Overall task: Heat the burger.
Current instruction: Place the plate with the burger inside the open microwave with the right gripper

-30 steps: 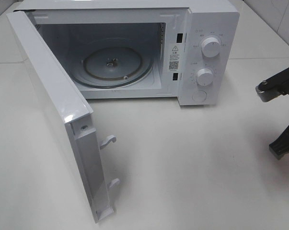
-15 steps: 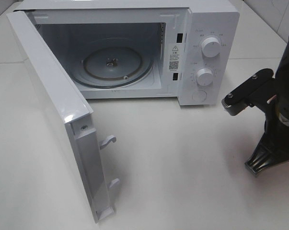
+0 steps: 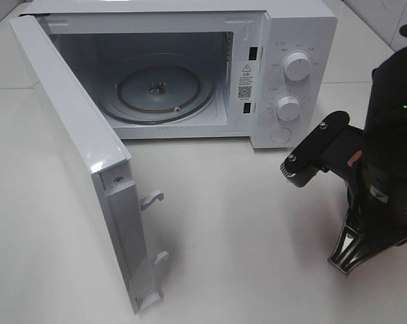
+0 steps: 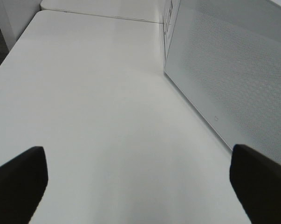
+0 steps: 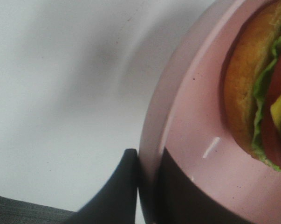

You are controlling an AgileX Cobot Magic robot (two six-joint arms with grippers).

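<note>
The microwave (image 3: 291,40) stands at the back of the worktop (image 3: 257,223) with its door (image 3: 68,142) swung wide to the left. That leaves the whole mouth of the cavity bare and the glass turntable (image 3: 164,91) ready to take something. The burger (image 5: 266,93) is not in there yet. It sits on a pink plate (image 5: 191,140), and the right wrist view shows its bun, lettuce, tomato and cheese side-on and close to the lens. The right fingers (image 5: 119,191) are pinching that plate by its rim, one below the edge and one on the inner face. It looks a sensible hold: the food is never squeezed, and the plate can go in with it. From the high camera the right arm (image 3: 392,148) stands bulky at the right of the worktop, in front of the control knobs, and it hides the plate and burger from that side. How level the plate is carried I cannot tell. The left fingers (image 4: 19,177) are spread wide with nothing between them, low over bare worktop beside what I take to be the door's meshed outer face. To my eye they are kept there so the route to the opening is clear.
</note>
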